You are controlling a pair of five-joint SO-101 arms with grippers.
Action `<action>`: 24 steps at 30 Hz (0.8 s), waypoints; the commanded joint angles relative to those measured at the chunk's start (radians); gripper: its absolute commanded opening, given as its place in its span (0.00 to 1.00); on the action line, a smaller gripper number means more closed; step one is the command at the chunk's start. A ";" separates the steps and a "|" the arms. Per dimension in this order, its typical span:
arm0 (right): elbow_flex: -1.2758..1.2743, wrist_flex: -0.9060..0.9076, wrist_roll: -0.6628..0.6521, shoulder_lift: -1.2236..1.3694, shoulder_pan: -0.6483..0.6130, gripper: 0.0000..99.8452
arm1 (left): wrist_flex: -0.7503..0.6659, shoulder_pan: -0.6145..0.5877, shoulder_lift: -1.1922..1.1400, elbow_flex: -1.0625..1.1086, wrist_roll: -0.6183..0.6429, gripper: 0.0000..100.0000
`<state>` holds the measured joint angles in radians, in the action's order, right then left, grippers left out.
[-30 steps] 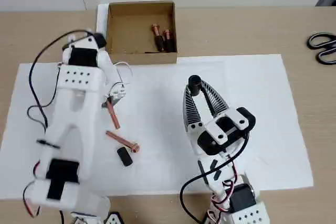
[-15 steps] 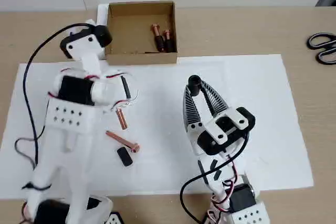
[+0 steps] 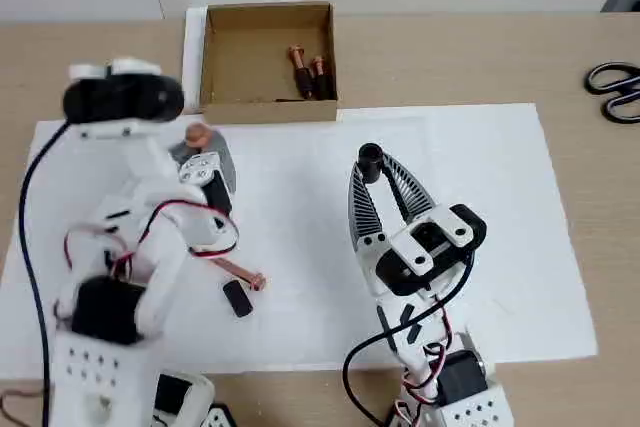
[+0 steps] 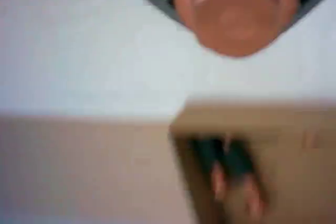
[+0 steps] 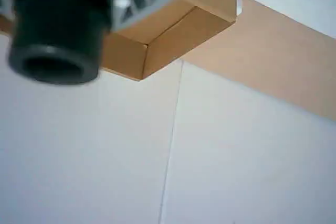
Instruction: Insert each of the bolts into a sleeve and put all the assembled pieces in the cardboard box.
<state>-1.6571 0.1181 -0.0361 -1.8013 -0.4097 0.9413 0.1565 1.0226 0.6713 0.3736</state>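
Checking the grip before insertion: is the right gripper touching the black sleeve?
Touching. The high view shows the sleeve pinched at the tip of the right gripper, and the right wrist view shows a ribbed finger lying against its side.

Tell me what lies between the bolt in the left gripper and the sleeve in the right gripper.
The high view shows bare white paper and nothing else between the bolt and the sleeve.

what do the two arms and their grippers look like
The left arm and right arm are white plastic shells with black motor blocks. The left arm carries a long black cable and loops of red wires. The right arm has black chevron marks near its base. The left gripper and right gripper have dark grey fingers with a ribbed lattice.
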 commanded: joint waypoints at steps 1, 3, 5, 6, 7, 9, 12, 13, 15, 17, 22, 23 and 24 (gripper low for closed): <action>0.006 -0.001 0.009 -0.010 -0.001 0.00 | -0.236 0.008 0.133 0.079 -0.057 0.01; 0.006 -0.001 0.009 -0.010 -0.001 0.00 | -0.287 0.008 0.180 0.120 -0.063 0.01; 0.002 -0.001 0.009 -0.010 -0.001 0.00 | -0.324 0.009 0.221 0.148 -0.063 0.01; -0.008 -0.008 0.009 -0.010 -0.002 0.00 | -0.342 0.012 0.242 0.157 -0.063 0.01; -0.012 -0.012 0.012 -0.010 -0.004 0.00 | -0.362 0.014 0.265 0.165 -0.061 0.01; -0.021 -0.047 0.011 -0.010 -0.027 0.00 | -0.414 0.015 0.311 0.183 -0.060 0.01; -0.026 -0.102 0.009 -0.010 -0.074 0.00 | -0.488 0.017 0.373 0.222 -0.060 0.01; -0.026 -0.111 0.008 -0.010 -0.091 0.00 | -0.499 0.025 0.390 0.229 -0.060 0.01; -0.026 -0.116 0.008 -0.010 -0.117 0.00 | -0.502 0.071 0.420 0.234 -0.060 0.01; -0.026 -0.125 0.006 -0.010 -0.136 0.01 | -0.502 0.141 0.439 0.234 -0.060 0.01; -0.026 -0.197 -0.038 -0.010 -0.163 0.01 | -0.503 0.244 0.443 0.229 -0.060 0.01; -0.026 -0.196 -0.048 -0.008 -0.163 0.01 | -0.506 0.247 0.442 0.229 -0.060 0.01; -0.026 -0.196 -0.052 -0.002 -0.163 0.01 | -0.508 0.262 0.442 0.226 -0.061 0.01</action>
<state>-1.6771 -0.0491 -0.0667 -1.7998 -0.5662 0.4657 0.3836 1.4569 0.9122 0.3184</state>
